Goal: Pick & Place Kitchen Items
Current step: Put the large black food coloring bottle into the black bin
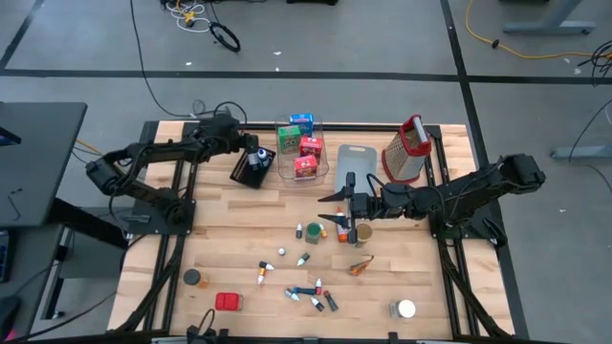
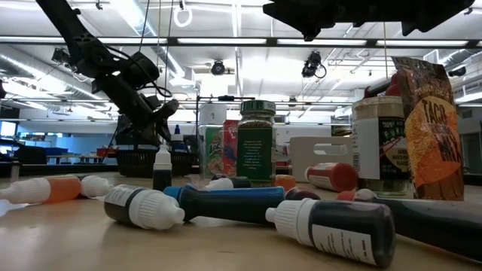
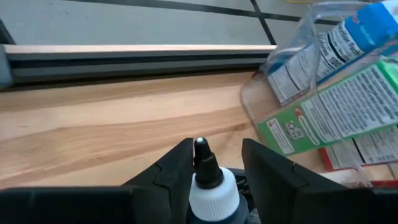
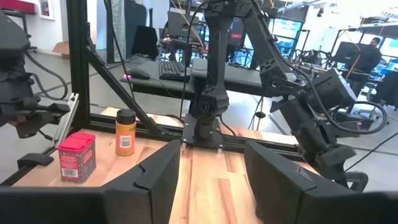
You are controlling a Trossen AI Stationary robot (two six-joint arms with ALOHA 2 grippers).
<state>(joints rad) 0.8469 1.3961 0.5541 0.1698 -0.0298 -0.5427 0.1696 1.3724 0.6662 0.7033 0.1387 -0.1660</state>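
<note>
We are reading "TACO" on the brown seasoning packet (image 2: pixel 435 128); other labels are staying illegible.

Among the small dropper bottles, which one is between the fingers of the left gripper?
The white-capped, black-tipped dropper bottle over the black tray, between the left gripper's fingers; all other bottles are loose on the table.

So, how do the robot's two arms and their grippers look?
Both arms are dark, jointed and slim, with black cables running along them. The left gripper and the right gripper each have two black, wedge-shaped fingers with flat inner faces.
</note>
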